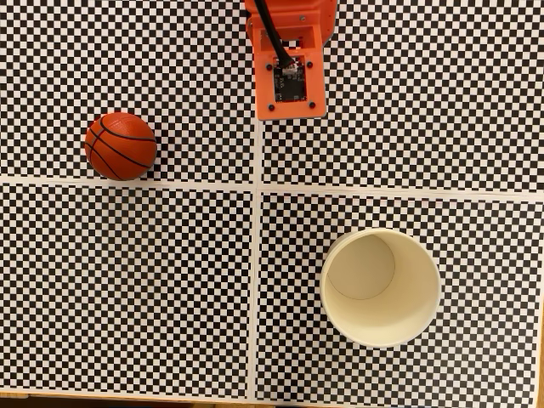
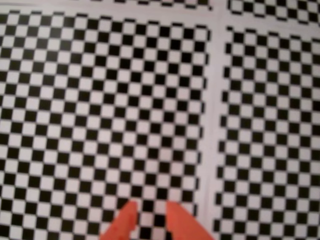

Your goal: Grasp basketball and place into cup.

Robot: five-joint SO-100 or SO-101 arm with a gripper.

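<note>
Resting on the checkered mat, the basketball [image 1: 121,145] sits well to the left of the arm [image 1: 287,64] in the fixed view, the cup [image 1: 380,286] standing empty below and to the right of the arm. The gripper [image 2: 149,216] holds nothing, its tips slightly parted over bare mat. The round ball may roll if a fingertip nudges it off-center.

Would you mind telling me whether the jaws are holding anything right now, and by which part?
Nothing is held. The gripper shows only checkered surface between its tips; the basketball lies alone.
</note>
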